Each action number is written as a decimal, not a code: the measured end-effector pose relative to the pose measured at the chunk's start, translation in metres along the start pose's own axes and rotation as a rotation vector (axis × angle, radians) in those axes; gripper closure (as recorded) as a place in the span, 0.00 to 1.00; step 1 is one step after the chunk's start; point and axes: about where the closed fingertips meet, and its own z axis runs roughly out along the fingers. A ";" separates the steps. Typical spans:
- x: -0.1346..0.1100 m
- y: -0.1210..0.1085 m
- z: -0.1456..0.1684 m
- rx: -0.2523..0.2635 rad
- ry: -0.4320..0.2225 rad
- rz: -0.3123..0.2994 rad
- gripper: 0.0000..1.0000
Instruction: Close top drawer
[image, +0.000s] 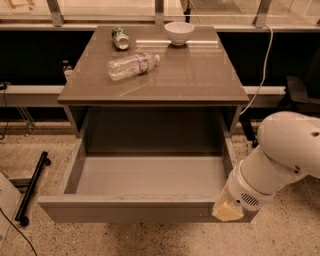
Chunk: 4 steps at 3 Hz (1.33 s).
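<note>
One top drawer (125, 210) open; gripper (227, 211) at front corner.

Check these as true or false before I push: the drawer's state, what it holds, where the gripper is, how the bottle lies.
1. The top drawer is pulled far out. True.
2. A bowl sits inside the drawer. False: the white bowl sits on the cabinet top.
3. The gripper is at the drawer's front corner, on the picture's right. True.
4. The plastic bottle stands upright. False: it lies on its side.
</note>
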 end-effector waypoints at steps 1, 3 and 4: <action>0.007 -0.011 0.028 -0.024 -0.087 0.060 1.00; 0.011 -0.031 0.041 -0.018 -0.152 0.092 1.00; 0.010 -0.036 0.049 0.034 -0.155 0.121 1.00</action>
